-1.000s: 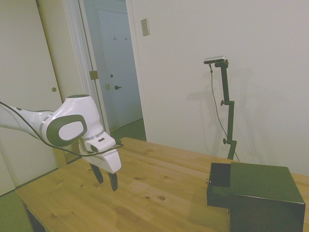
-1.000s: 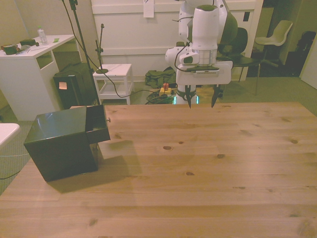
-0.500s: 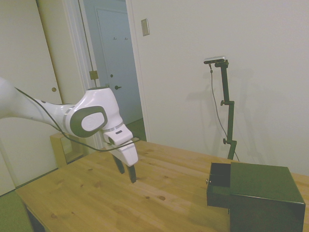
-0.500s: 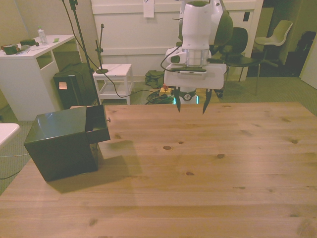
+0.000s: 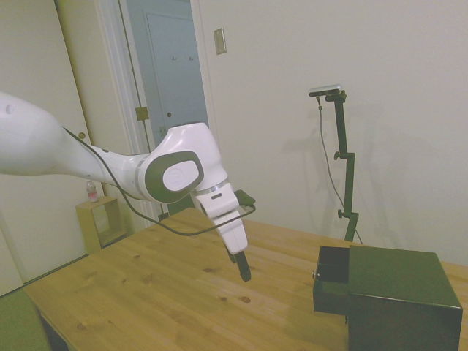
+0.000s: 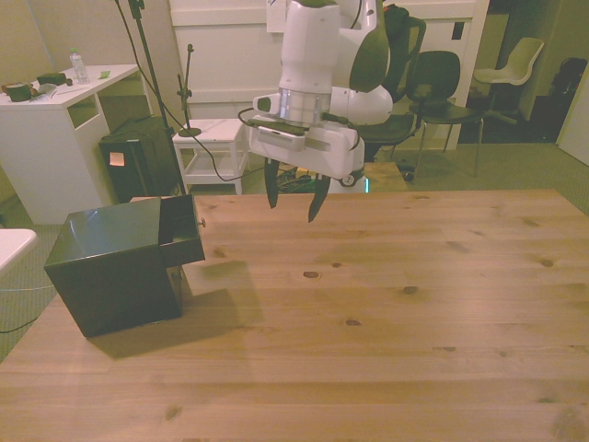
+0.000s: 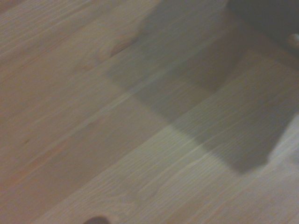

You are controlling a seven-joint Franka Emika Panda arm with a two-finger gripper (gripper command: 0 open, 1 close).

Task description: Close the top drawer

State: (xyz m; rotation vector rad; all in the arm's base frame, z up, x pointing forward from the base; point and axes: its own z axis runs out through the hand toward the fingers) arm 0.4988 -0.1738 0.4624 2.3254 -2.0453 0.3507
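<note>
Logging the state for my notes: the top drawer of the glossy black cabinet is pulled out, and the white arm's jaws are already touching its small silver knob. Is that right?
Not quite. The top drawer of the glossy black cabinet is pulled out, but the white arm's gripper hangs open above the wooden table, well clear of the small silver knob. The front view shows the gap.

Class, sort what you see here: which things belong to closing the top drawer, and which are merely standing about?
Belong to the job:
top drawer, pulled out
its silver knob
gripper, open
cabinet

Standing about:
white desk
white stool
chairs
</note>
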